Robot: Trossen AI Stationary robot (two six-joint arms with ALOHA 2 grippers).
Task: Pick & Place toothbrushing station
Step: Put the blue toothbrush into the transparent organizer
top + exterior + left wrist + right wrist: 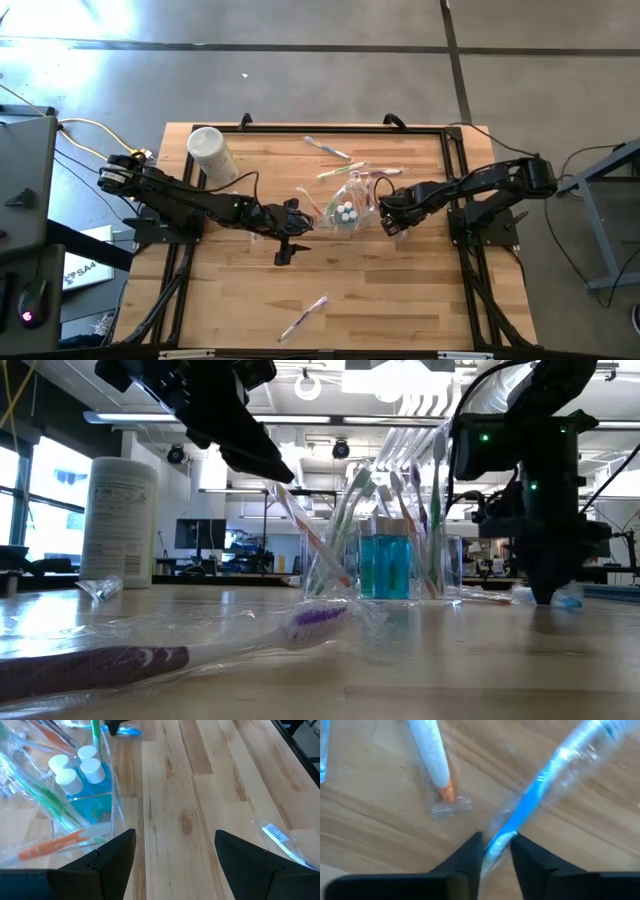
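Toothbrushing station [346, 212]: clear plastic, holding blue bottles [95, 776] with white caps, plus green and orange brushes. Beside the station, the right gripper [496, 851] (black fingers) is closing on a blue wrapped toothbrush [540, 795]. Table [400, 290]: pale striped wood. Tub [211, 154] beyond the station: white.
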